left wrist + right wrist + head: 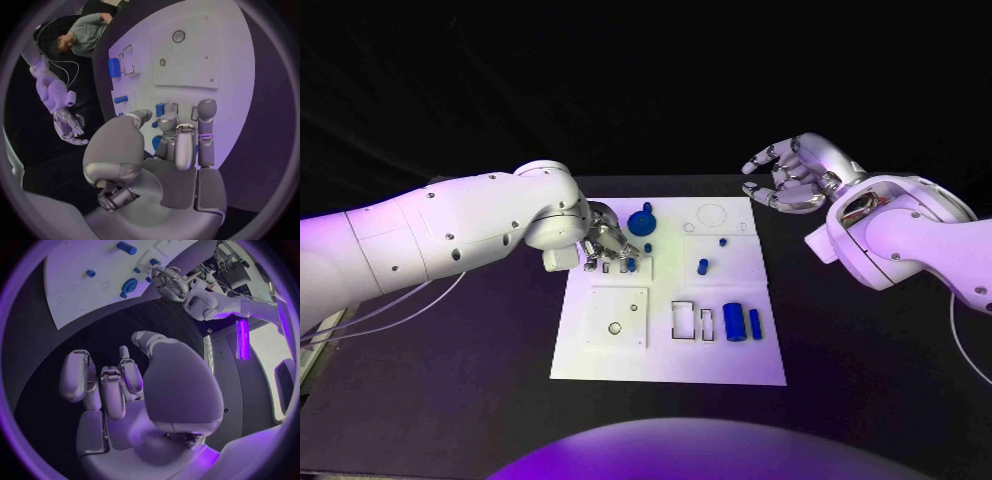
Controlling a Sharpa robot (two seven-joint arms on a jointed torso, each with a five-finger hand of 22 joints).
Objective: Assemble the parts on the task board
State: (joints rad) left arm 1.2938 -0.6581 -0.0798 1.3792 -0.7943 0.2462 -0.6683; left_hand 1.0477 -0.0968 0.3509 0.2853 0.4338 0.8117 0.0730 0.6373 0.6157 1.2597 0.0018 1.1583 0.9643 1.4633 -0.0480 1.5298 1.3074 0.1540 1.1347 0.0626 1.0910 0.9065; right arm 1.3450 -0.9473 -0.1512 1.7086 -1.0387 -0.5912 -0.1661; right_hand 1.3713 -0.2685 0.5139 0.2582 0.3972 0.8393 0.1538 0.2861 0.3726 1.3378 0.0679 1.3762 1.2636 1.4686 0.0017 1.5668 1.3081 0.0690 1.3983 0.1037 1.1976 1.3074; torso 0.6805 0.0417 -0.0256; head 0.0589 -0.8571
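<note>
From the head camera, your left hand (606,245) sits low over the upper left part of the white board (668,370), fingertips down among the small blue pieces there, right beside the round blue knob (642,221). Whether it has one pinched I can't tell from here. The risk, as I judge it: with fingers crowded that close, a small sideways slip could knock a neighbouring blue peg (702,266) out of place or nudge the board itself. Your right hand (795,175) hangs in the upper right of the frame, off the board's corner, fingers curled loosely, nothing in them. Two blue cylinders (734,322) lie untouched at the board's lower right. Now the left wrist camera: the fingers (185,145) reach down together, tips at a small blue block (161,108) in the middle of the frame, touching or very nearly; a firm grip isn't clear. Over to the right wrist camera: the fingers (100,385) bend partway in over bare black table (94,335), holding nothing, with the board (69,285) well off in the upper left.
</note>
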